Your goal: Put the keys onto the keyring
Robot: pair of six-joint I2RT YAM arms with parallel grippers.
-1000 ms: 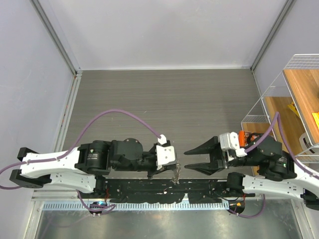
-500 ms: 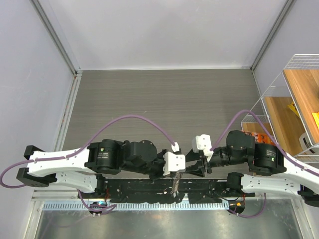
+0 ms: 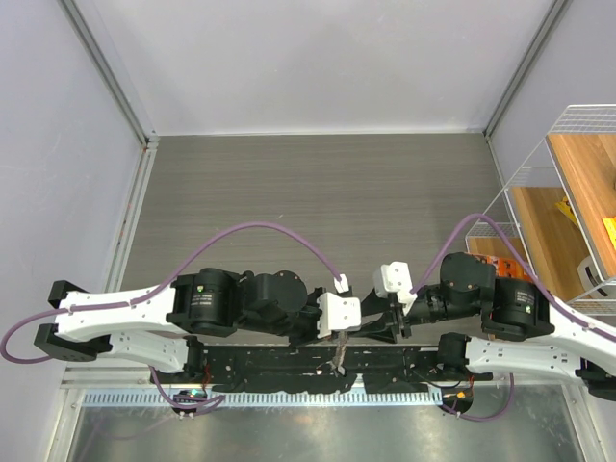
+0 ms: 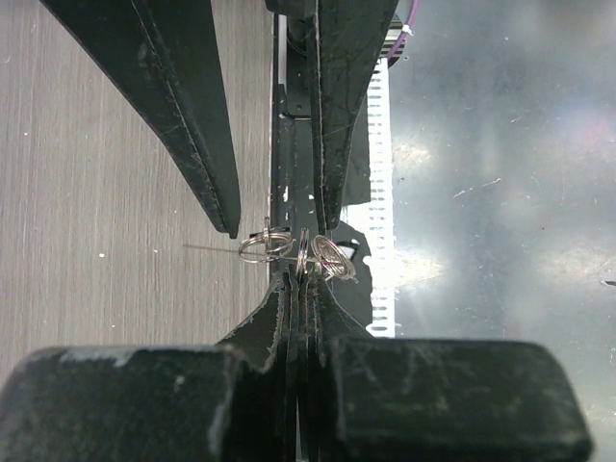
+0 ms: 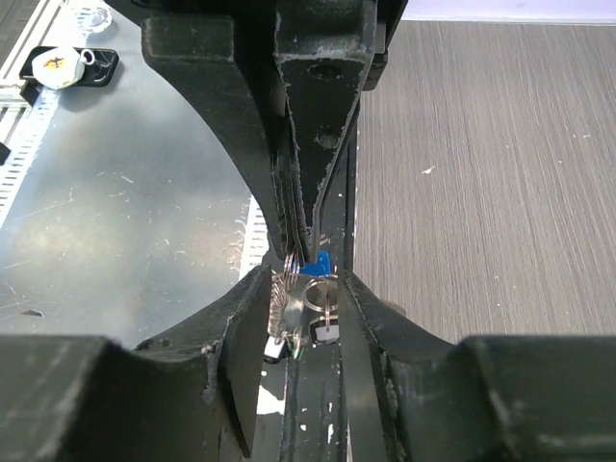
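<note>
1. A grey, wood-look surface [image 3: 318, 192] fills the middle.
2. A white wire basket [image 3: 587, 117] stands at its right edge.
3. A shiny metal sheet [image 3: 318, 438] lies along the near edge.

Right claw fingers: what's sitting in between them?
The right wrist view shows the keyring and keys, one blue, inside the open right claw, pinched by the shut left claw.

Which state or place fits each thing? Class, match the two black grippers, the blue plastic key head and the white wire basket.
Things:
1. left gripper
2. right gripper
3. blue plastic key head
4. white wire basket

States or places:
A. open
B. far right of the top view
C. shut on the silvery wire keyring
D. between the right gripper's fingers

Pairs: 1-C, 2-A, 3-D, 4-B
</note>
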